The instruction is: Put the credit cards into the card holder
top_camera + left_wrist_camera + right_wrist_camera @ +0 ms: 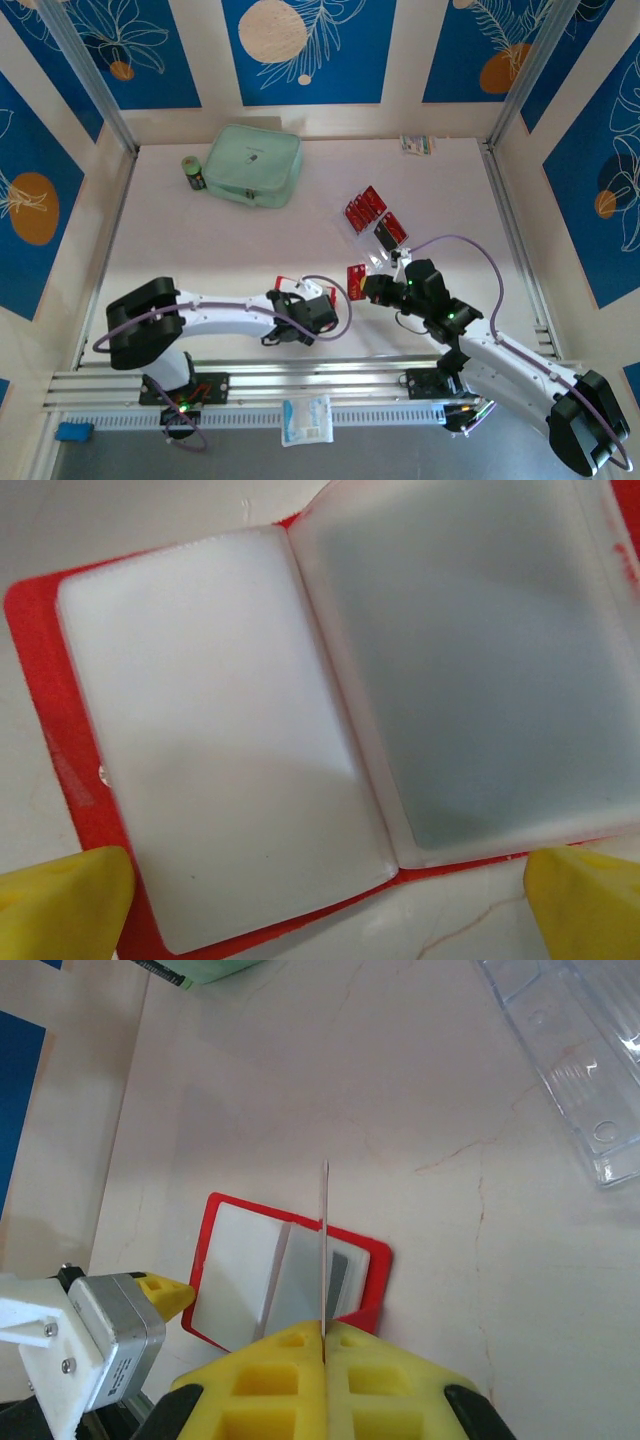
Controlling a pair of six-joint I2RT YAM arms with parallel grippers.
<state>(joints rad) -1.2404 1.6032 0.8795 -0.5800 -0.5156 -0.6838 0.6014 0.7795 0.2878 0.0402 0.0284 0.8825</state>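
The card holder (40, 680) lies open on the table, red outside with pale sleeves (220, 730) inside. My left gripper (330, 910) hovers open just above it, one yellow fingertip (65, 905) at each side. My right gripper (325, 1335) is shut on one credit card (325, 1240), seen edge-on and standing upright over the open card holder (215, 1210). In the top view the held red card (355, 275) sits just right of the left gripper (292, 300), with the right gripper (368, 288) behind it. More credit cards (365, 210) lie in a clear tray.
The clear plastic tray (590, 1070) sits to the right of the holder. A mint-green zip case (253, 163) and a small dark-green cylinder (193, 172) stand at the back left. A small packet (417, 145) lies at the back wall, a white packet (306, 420) on the front rail.
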